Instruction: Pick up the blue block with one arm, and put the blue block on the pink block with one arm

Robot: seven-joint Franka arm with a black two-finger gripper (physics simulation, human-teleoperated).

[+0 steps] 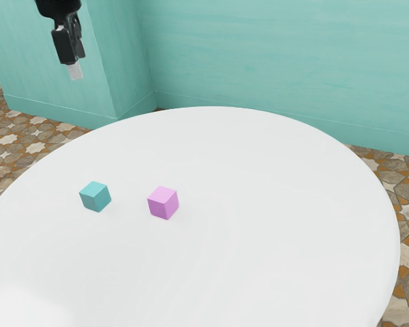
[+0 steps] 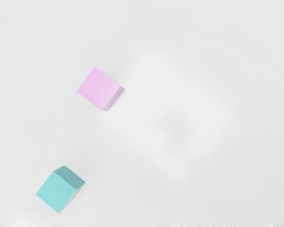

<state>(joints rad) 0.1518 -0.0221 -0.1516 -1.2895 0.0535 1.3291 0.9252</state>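
The gripper (image 1: 75, 71), open or closed I cannot tell, may descend off-centre and push the blue block (image 1: 95, 196) toward the near pink block (image 1: 163, 202).

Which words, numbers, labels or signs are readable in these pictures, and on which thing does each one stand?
There are none: the blue block, the pink block, the white table, the gripper and the teal wall have plain surfaces with no readable word, number, label or sign.

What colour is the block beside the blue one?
Pink block, clearest in the wrist view.
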